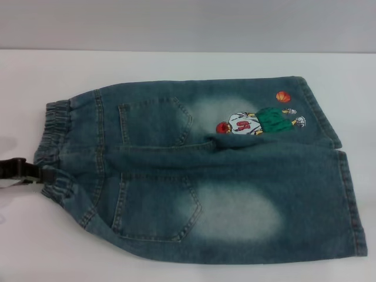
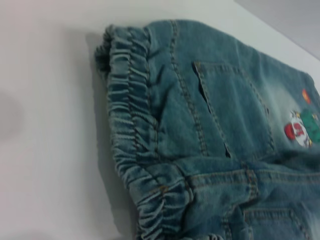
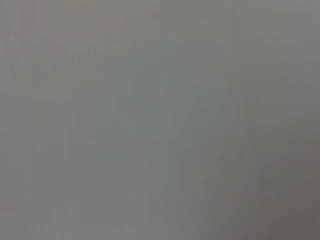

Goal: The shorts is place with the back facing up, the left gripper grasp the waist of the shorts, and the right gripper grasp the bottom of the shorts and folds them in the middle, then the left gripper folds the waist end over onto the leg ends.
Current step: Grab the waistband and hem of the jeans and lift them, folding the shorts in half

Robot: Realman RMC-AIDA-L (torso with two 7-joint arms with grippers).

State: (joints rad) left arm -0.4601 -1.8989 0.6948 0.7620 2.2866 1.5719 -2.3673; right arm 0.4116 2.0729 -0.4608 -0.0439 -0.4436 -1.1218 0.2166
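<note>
Black left hand [image 1: 41, 174] reaches the waist [image 1: 51, 147] at the counter's [image 1: 176, 64] left edge; finger opening cannot be told. Shorts [image 1: 223, 194] lie flat, back up, spanning the counter rightward.

This looks like a robot test bench in a lab or studio, though little of the room shows. A bare white table [image 1: 176, 64] meets a plain grey wall [image 1: 188, 23], with no household furnishings or clutter around.
</note>
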